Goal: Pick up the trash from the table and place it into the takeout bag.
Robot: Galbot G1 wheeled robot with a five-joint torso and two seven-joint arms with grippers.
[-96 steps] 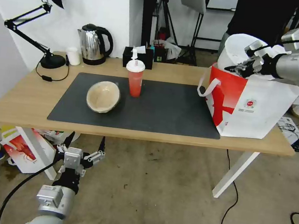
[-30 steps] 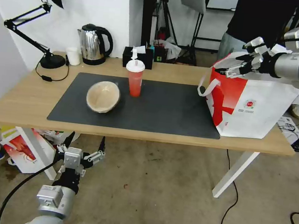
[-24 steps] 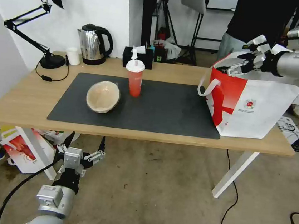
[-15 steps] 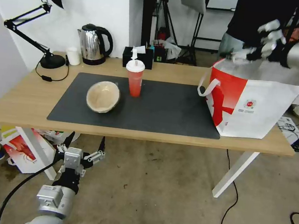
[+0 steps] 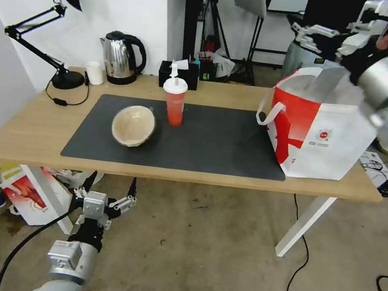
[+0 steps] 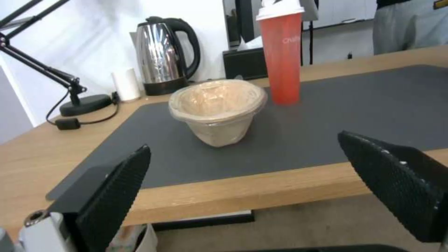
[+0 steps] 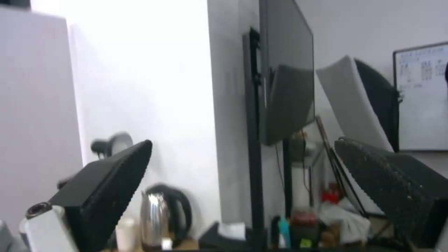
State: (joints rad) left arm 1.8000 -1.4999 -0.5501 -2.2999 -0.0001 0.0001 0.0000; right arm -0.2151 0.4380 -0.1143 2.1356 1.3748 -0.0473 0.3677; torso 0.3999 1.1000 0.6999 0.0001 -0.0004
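right gripper [image 5: 310, 30] spread, empty, high above bag [image 5: 326, 132] | left gripper [image 5: 103, 200] spread, in front of table [image 5: 27, 131] edge | paper bowl [image 5: 133, 125] and cup [image 5: 175, 101] on mat: light, crushable; probably pinch bowl rim

A: Any readable text?
B: Barely. Red drink cup [image 6: 281, 56], upper centre of the left wrist view, has faint white lettering near the rim, starts "Ch", rest too blurry.
A: Takeout bag [image 5: 326, 132]?
B: Small round red logo w/ tiny lines under it, right side of the head view. Illegible.
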